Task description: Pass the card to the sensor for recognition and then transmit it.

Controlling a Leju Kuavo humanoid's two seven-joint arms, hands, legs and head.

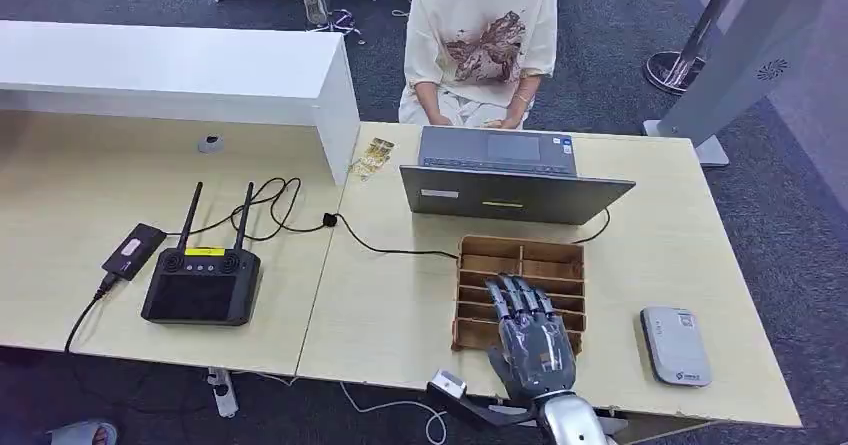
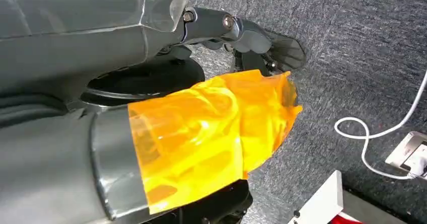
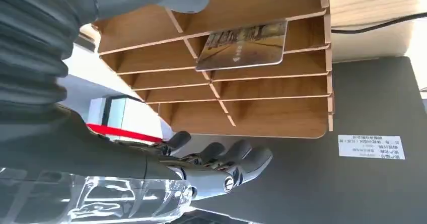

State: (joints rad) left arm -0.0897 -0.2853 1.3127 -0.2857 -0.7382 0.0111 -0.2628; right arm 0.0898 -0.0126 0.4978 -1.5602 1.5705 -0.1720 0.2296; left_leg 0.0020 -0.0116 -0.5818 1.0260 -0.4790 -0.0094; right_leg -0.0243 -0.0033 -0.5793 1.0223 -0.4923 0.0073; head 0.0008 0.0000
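Observation:
A brown wooden card rack (image 1: pixel 522 258) stands on the table in front of the laptop. My right hand (image 1: pixel 530 330) hovers over its near half, fingers spread, holding nothing. In the right wrist view a gold-toned card (image 3: pixel 244 45) stands in one slot of the rack (image 3: pixel 262 113), between the thumb and the dark fingers (image 3: pixel 221 158), which do not touch it. The grey card sensor (image 1: pixel 676 345) lies on the table to the right of the rack. My left hand (image 2: pixel 241 32) hangs over the carpet, partly wrapped in orange film; I cannot tell how its fingers lie.
An open laptop (image 1: pixel 505 180) stands behind the rack, and a person in a cream shirt (image 1: pixel 482 35) sits beyond it. A black controller with two antennas (image 1: pixel 202 285) and a cable lie to the left. A white raised shelf (image 1: pixel 200 70) stands at the back left.

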